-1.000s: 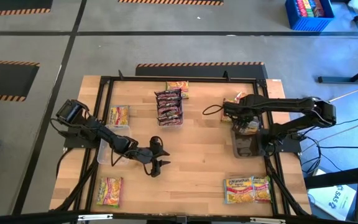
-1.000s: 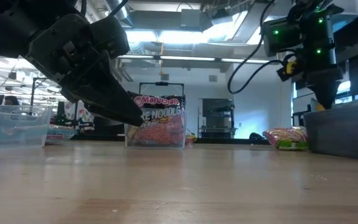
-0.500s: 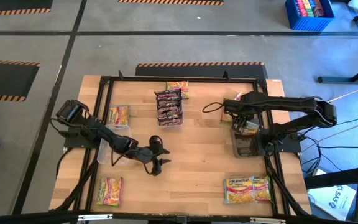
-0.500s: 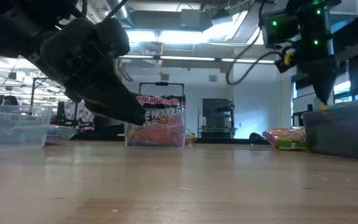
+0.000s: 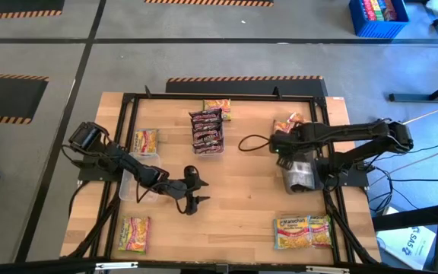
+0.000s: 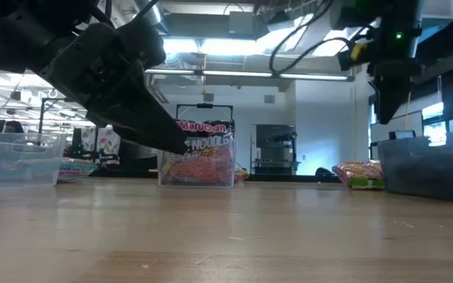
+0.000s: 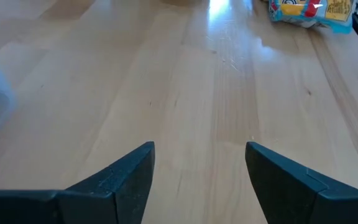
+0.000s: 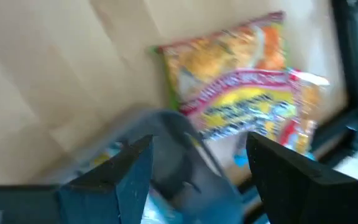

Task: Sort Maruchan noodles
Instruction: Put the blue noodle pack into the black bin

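Observation:
Maruchan noodles lie about the table. Maroon packets (image 5: 206, 131) stand on edge in a clear bin (image 6: 203, 153) at the far middle. Yellow-pink packets lie flat at the far edge (image 5: 217, 108), the left (image 5: 144, 141), the near left (image 5: 134, 233) and the near right (image 5: 303, 230). Orange-red packets (image 8: 229, 59) lie at the far right. My left gripper (image 5: 192, 202) hovers open, low over bare wood at the table's middle (image 7: 201, 149). My right gripper (image 5: 281, 149) hangs open, pointing down, over the left rim of a grey bin (image 5: 299, 176).
A clear bin (image 5: 131, 184) sits beside the left arm, seen at the low view's left (image 6: 14, 157). A black frame (image 5: 219, 97) runs around the table. A light blue packet (image 7: 309, 11) lies ahead of my left gripper. Bare wood fills the table's middle and near side.
My right gripper has risen from just above the grey bin and swung toward the table's left, so it now hangs over the bin's left rim. My left arm has kept its place.

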You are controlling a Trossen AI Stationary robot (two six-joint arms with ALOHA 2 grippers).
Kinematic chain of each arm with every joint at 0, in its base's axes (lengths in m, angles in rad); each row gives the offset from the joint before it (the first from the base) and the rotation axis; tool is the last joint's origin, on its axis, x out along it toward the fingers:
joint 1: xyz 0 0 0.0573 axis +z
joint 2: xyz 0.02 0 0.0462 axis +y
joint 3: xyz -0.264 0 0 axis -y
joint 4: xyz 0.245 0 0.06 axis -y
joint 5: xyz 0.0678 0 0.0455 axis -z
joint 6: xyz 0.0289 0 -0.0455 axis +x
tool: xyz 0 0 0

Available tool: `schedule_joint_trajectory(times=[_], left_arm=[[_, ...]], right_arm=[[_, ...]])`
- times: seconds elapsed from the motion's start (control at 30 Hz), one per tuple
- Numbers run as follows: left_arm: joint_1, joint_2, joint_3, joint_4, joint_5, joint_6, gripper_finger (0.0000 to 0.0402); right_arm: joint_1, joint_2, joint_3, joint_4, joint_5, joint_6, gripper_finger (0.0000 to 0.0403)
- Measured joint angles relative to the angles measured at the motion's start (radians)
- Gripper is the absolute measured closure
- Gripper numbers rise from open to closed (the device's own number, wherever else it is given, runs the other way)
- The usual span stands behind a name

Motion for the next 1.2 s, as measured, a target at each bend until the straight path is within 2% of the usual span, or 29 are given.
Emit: schedule_joint_trajectory(times=[0.17,0.37,0.57,0.7,0.83,1.2], left_arm=[[0.0,0.0,0.0,0.0,0.0,0.003,0.0155],[0.0,0.0,0.0,-0.001,0.015,0.003,0.0155],[0.0,0.0,0.0,-0.003,0.024,0.003,0.0155],[0.0,0.0,0.0,-0.003,0.024,0.002,0.0155],[0.0,0.0,0.0,-0.004,0.025,0.001,0.0155],[0.0,0.0,0.0,-0.009,0.025,-0.003,0.0155]], right_arm=[[0.0,0.0,0.0,-0.061,0.017,0.03,0.0166],[0.064,-0.01,0.0,-0.141,-0.139,0.113,0.0166],[0.226,-0.066,0.0,-0.177,-0.243,0.295,0.0166],[0.346,-0.091,0.0,-0.178,-0.246,0.409,0.0166],[0.435,-0.092,-0.007,-0.169,-0.183,0.479,0.0166],[0.474,-0.09,-0.202,0.024,-0.245,0.51,0.0166]])
